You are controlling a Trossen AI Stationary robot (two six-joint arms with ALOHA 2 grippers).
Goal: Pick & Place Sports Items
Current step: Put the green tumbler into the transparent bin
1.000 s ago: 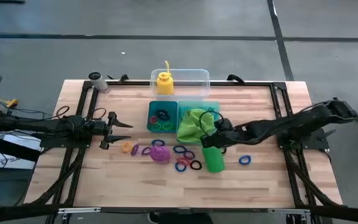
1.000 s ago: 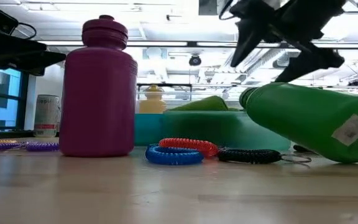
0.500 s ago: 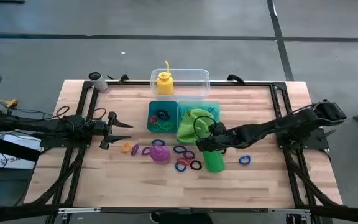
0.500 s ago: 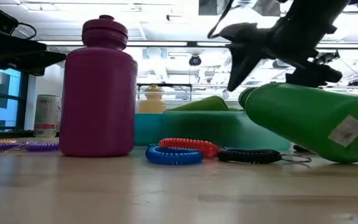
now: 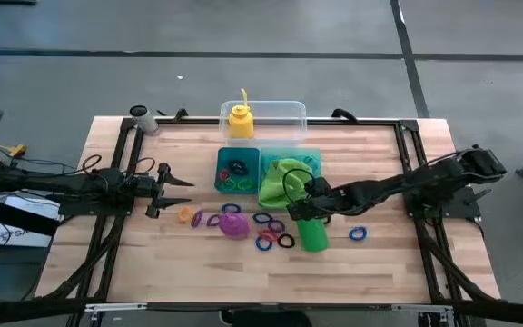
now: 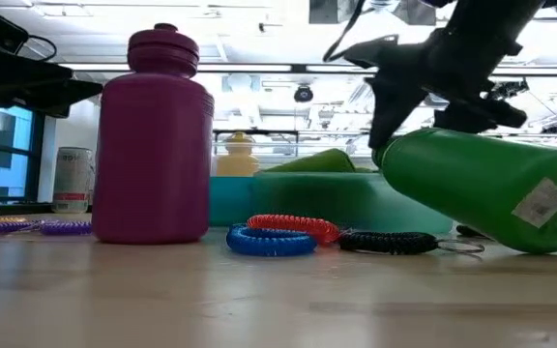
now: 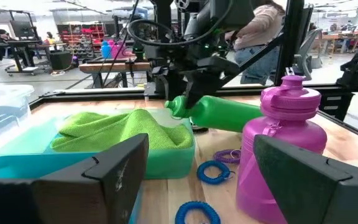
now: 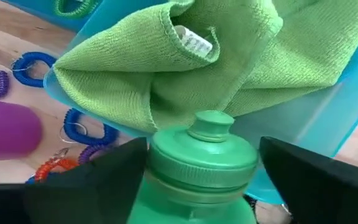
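Wooden table (image 5: 384, 163) noted | right gripper (image 5: 303, 211) was lowered over green bottle (image 5: 313, 234), lying beside teal tray (image 5: 310, 154); fingers narrowed about its cap, grip unconfirmed | left gripper (image 5: 178, 180) parked, spread | pick judged imminent

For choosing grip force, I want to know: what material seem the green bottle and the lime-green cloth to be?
Green bottle: probably hard plastic, smooth with a slight sheen, moulded ridged cap. Lime-green cloth: soft woven fabric, likely microfibre; fine matte texture, stitched hem, sewn-in label, loose folds.
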